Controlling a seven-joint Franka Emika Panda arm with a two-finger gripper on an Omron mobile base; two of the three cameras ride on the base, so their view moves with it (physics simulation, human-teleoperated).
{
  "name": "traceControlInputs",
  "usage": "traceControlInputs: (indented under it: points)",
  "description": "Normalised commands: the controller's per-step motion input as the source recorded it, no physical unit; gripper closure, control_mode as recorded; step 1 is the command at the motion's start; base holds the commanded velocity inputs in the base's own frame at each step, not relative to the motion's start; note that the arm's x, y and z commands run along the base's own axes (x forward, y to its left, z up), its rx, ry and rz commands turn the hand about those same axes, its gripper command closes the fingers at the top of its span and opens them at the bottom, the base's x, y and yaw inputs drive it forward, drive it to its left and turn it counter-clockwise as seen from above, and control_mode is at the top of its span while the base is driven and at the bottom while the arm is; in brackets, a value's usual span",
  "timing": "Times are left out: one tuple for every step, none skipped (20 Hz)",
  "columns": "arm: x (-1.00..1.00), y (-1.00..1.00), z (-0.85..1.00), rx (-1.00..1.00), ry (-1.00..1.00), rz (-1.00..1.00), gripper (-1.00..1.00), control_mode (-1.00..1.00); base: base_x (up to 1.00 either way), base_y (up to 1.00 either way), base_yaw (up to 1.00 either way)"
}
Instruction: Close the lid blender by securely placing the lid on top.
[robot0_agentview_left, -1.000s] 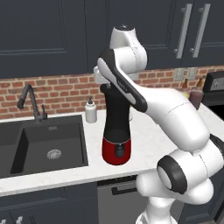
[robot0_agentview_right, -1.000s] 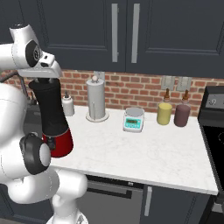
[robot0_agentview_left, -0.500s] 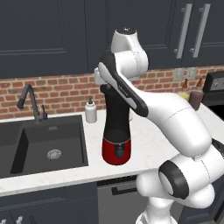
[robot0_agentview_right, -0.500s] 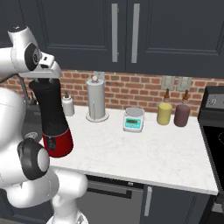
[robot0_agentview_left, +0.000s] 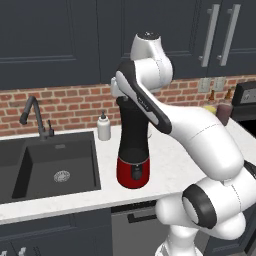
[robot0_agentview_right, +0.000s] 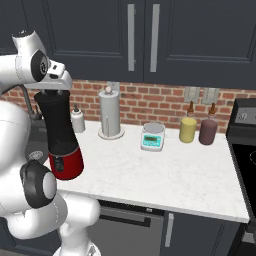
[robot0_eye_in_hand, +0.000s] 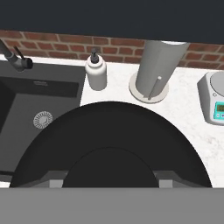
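Black fills the middle of the hand view: the lid (robot0_eye_in_hand: 111, 144), a broad round disc with its raised centre toward the bottom, sits straight below the camera, so the thing lies directly along the gripper's own axis, downward. In the left base view the hand is right at the top of the blender (robot0_agentview_left: 133, 150), whose tall jar stands upright on its red base on the white counter (robot0_agentview_right: 165, 175), between the sink (robot0_agentview_left: 47, 162) and the paper towel roll (robot0_agentview_right: 111, 112). Fingers are hidden, so whether the gripper is clamped on the lid or let go I cannot tell. Judging by the alignment, any remaining travel is straight down.
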Motion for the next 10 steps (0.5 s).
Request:
traceControlInputs:
  points:
    - [0.0,0.0,-0.15,0.0,0.0,0.0,1.0,-1.0,0.0,0.0,0.0]
    - [0.0,0.0,-0.21,0.0,0.0,0.0,1.0,-1.0,0.0,0.0,0.0]
    - [0.0,0.0,-0.23,0.0,0.0,0.0,1.0,-1.0,0.0,0.0,0.0]
    - [0.0,0.0,-0.24,0.0,0.0,0.0,1.0,-1.0,0.0,0.0,0.0]
    - [0.0,0.0,-0.29,-0.01,0.0,0.0,1.0,-1.0,0.0,0.0,0.0]
    - [0.0,0.0,-0.35,-0.03,0.0,0.0,-1.0,-1.0,0.0,0.0,0.0]
    - [0.0,0.0,-0.26,-0.03,0.0,0.0,-1.0,-1.0,0.0,0.0,0.0]
    - [0.0,0.0,-0.14,-0.01,0.0,0.0,-1.0,-1.0,0.0,0.0,0.0]
    - [0.0,0.0,-0.04,0.0,0.0,0.0,-1.0,-1.0,0.0,0.0,0.0]
    - [0.0,0.0,-0.01,0.0,0.0,0.0,-1.0,-1.0,0.0,0.0,0.0]
